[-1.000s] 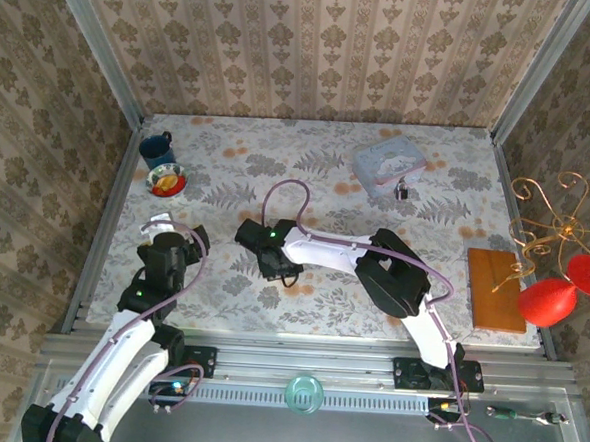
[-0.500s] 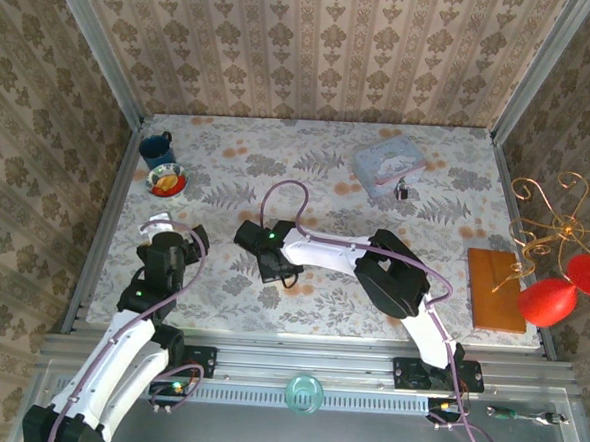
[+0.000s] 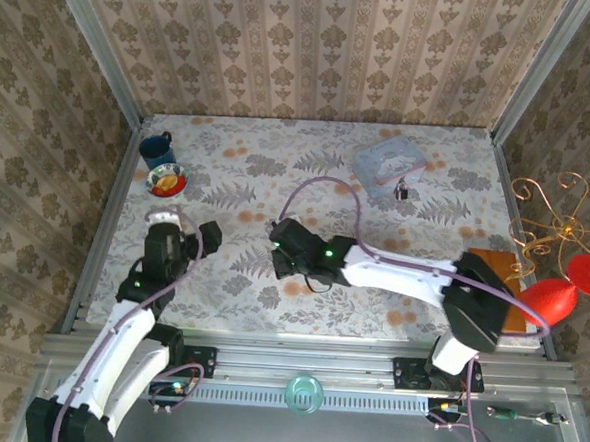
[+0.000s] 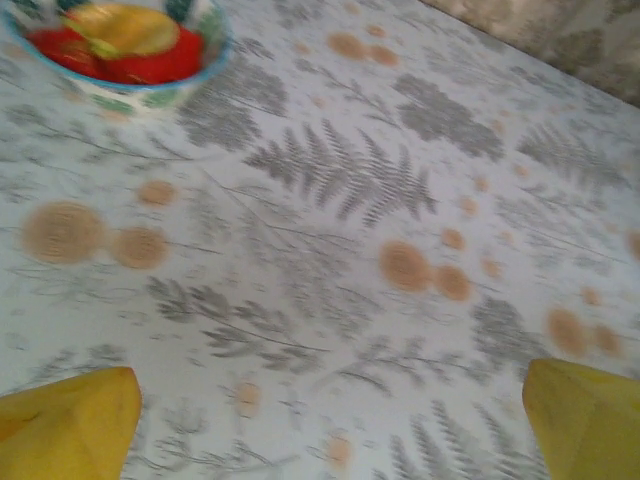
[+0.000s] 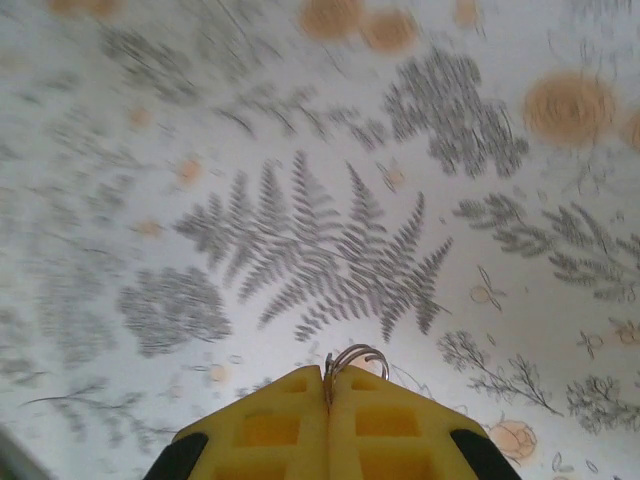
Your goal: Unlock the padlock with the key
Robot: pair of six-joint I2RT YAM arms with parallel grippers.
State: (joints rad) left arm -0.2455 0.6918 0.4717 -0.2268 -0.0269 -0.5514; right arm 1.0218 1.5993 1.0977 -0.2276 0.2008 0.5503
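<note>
Fern-patterned cloth covers the surface (image 3: 306,197). At centre the right tool (image 5: 328,378) is closed on the key (image 5: 352,357), whose thin wire loop pokes out. The left tool (image 3: 186,226) hangs wide open near a bowl (image 4: 205,55). The padlock (image 3: 402,191) sits far back, just beside the tin (image 3: 387,162).

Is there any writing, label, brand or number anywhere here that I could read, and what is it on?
No text can be read anywhere.
tin: faint marks on the lid, too small to tell whether they are letters.
mug: plain blue, no lettering visible.
bowl: painted pattern, no words.
</note>
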